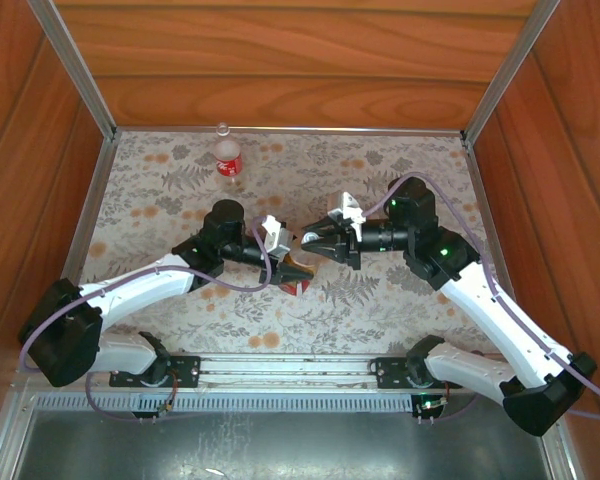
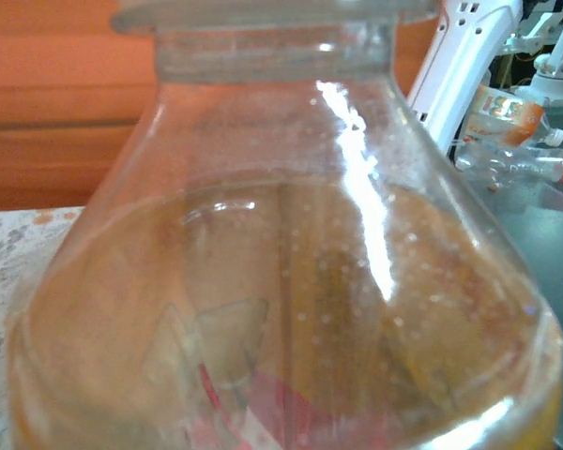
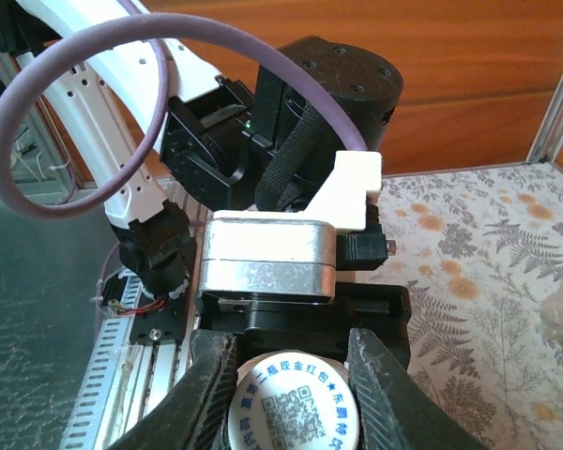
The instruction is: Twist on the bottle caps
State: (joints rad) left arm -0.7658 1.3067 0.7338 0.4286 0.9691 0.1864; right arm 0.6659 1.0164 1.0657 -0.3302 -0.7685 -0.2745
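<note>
at the centre of the table [image 1: 400, 310], the left gripper [image 1: 278, 240] was clamped on the tilted amber bottle [image 1: 298, 274], and the right gripper [image 1: 315, 243], at its 3 o'clock, pinched a white bottle cap [image 3: 296, 411]. the red-labelled bottle [image 1: 228, 160] stood upright at 11 o'clock by the far edge

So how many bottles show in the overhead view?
2: the red-labelled bottle stands alone at the back; the amber bottle is held in the left gripper, mid-scene.

We see an amber bottle [image 2: 291, 309], a white cap [image 3: 296, 408] printed in blue, a red-and-white labelled bottle [image 1: 228, 160], and a beige floral tablecloth [image 1: 150, 200].
</note>
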